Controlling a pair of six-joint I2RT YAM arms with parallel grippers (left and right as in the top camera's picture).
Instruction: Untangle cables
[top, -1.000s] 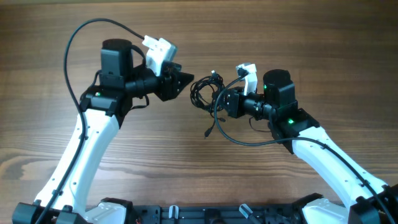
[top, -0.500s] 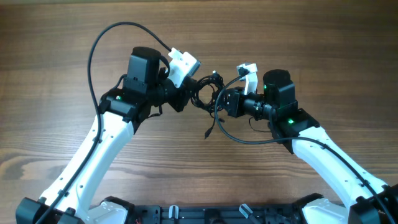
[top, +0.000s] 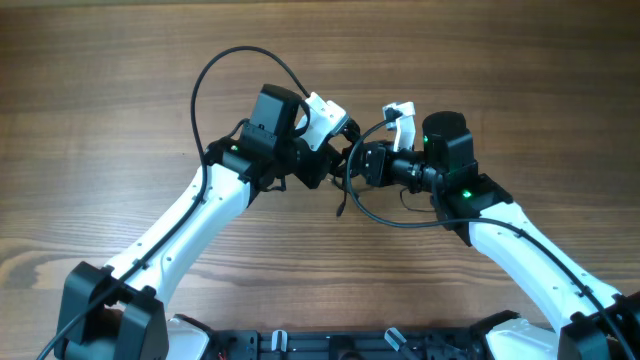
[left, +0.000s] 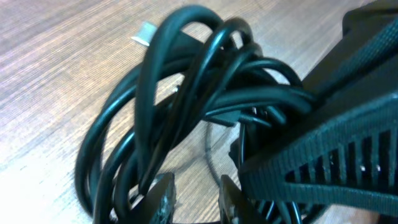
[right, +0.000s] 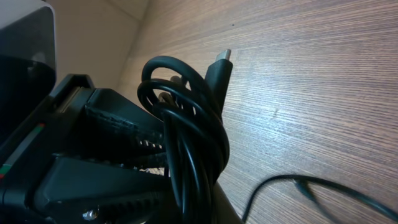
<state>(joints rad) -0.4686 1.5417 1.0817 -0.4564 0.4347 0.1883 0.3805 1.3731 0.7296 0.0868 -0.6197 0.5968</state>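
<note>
Wooden table, knotted black cables.

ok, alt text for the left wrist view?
Close-up of a tangled bundle of black cables over the wood table, a silver plug tip poking out upper left. The ribbed black right gripper clamps the bundle from the right; the left gripper's fingertips sit apart at the bottom.
</note>
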